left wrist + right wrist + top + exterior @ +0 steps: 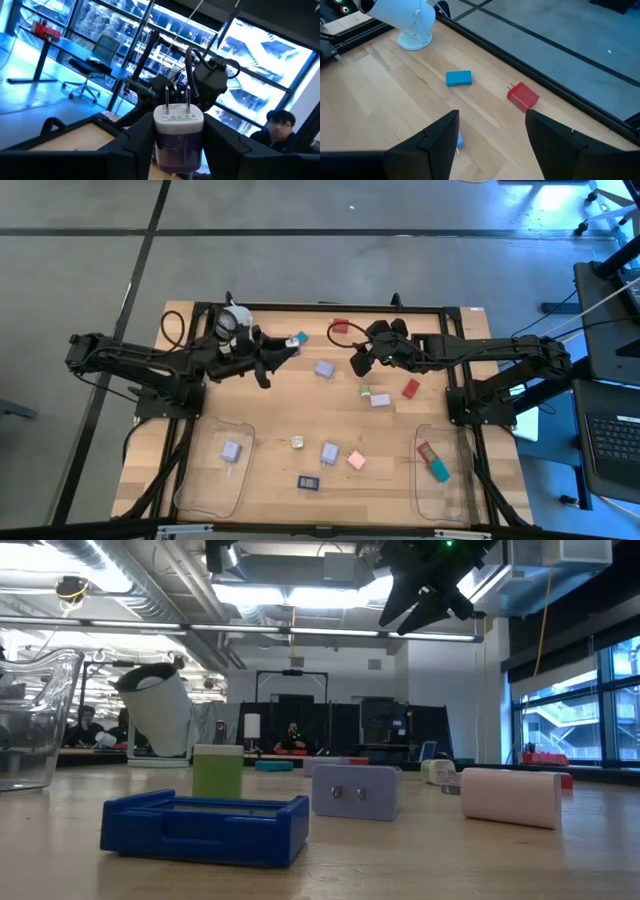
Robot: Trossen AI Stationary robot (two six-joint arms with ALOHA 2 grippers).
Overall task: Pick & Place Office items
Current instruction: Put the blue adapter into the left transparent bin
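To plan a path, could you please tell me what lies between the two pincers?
High view: one lavender block lies between the left pincer, gripping a plug adapter, and the right pincer.

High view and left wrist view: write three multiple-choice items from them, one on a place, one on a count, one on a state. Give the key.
1. Where does the dark blue piece lie?
A. between a gripper's fingers
B. on bare wood near the table's front edge
C. stacked on a green piece

2. How many pieces lie in the right-hand clear tray?
A. none
B. five
C. two

3. What is the left gripper doing?
A. it is shut on a lavender plug
B. it is open and empty
C. it is shut on a pink block

Key:
1 B: the high view shows it alone on the wood, outside the trays.
2 C: a red piece and a teal piece are all that lies there.
3 A: the left wrist view shows the fingers pressed to the plug's sides, prongs up.
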